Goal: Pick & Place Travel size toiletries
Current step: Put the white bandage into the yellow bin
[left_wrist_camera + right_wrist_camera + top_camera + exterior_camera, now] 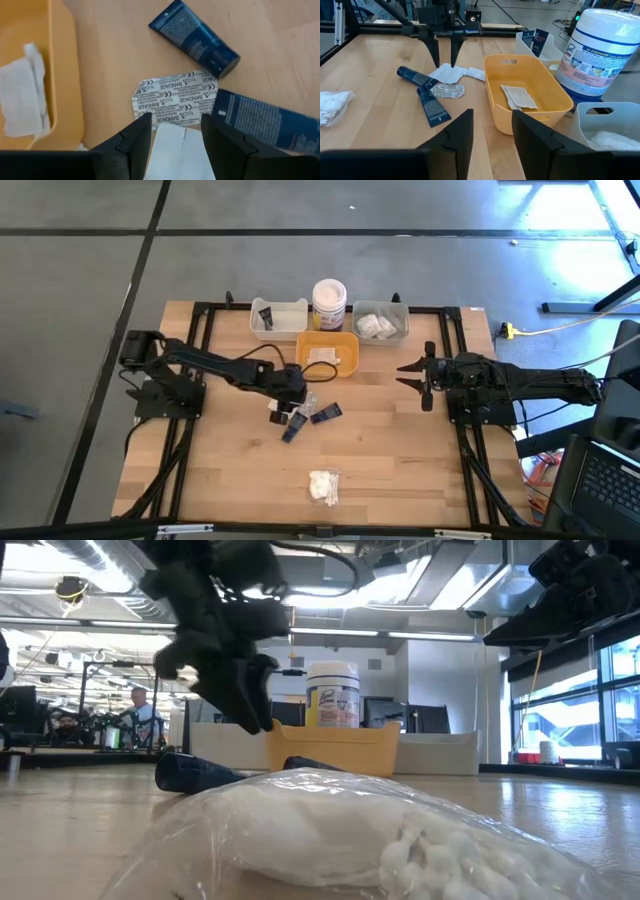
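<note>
My left gripper (175,142) is open and points down at the middle of the table (288,392). Its fingers stand on either side of a flat white sachet (170,152); whether they touch it I cannot tell. Beside it lie a "BANDAGE" sachet (175,95) and two dark blue tubes (195,37) (265,122), all flat on the wood. A clear-wrapped white fluffy piece (323,485) lies near the table's near edge. My right gripper (492,132) is open and waits at the right side (412,375), touching nothing.
A yellow tray (345,340) holding a sachet (519,97) sits just beyond the pile. Behind it stand a white tray (278,330) with a tube, a jar with a yellow label (329,303) and a grey tray (400,310) with fluffy pieces. Bare wood lies around the fluffy piece.
</note>
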`<state>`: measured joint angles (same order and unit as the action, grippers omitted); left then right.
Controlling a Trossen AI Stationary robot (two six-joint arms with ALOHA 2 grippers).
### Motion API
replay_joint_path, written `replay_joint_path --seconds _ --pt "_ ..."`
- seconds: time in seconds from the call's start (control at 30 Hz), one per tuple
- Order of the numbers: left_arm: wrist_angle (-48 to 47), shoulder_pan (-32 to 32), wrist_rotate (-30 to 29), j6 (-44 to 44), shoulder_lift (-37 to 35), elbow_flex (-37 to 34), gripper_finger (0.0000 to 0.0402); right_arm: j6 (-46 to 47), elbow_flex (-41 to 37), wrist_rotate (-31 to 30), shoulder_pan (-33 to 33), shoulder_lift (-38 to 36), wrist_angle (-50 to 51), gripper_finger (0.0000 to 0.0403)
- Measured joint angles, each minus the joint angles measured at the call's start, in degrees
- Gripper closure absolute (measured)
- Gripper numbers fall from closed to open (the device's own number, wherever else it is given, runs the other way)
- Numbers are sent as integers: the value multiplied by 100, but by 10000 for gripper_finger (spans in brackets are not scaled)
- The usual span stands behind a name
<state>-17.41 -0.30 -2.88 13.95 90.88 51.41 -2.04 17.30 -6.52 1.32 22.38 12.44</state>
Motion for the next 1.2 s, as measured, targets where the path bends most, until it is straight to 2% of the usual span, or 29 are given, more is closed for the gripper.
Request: replay_joint_path --seconds 0.4,0.8,0.9,0.97,1.2 --pt "-631 260 106 587 918 639 233 0 0 9 -1 1 1 249" --pt "-662 276 118 783 1140 639 233 0 0 6 -2 1 1 233" --pt "-662 283 282 785 1140 639 234 0 0 4 -2 1 1 229" --pt "-660 300 449 786 1140 639 238 0 0 4 -1 1 1 226" --pt "-645 361 414 898 1214 639 274 -1 0 -9 -2 0 1 218"
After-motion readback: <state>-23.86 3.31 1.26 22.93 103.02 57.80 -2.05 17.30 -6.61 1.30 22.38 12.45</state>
